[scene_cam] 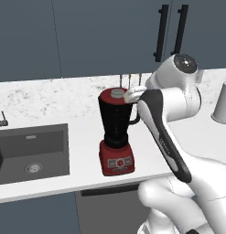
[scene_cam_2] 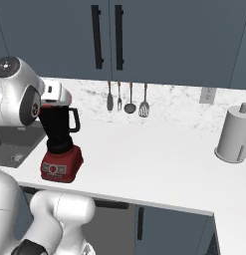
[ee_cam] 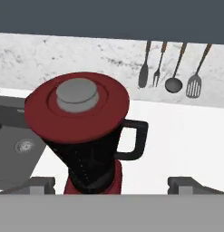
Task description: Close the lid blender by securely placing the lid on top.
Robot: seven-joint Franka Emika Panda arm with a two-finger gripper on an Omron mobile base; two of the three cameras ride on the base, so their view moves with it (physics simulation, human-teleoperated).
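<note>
The blender (scene_cam: 116, 137) stands upright on the counter (scene_cam_2: 159, 164) beside the sink (scene_cam: 32, 153), handle toward the utensils (ee_cam: 174, 68), with the lid (ee_cam: 78, 106) flat on its mouth, knob up. The gripper (ee_cam: 111, 183) hovers above, jaws wide apart, holding nothing.

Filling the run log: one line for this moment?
lid: on blender jar | gripper: open, holding nothing | sink: beside blender
</note>
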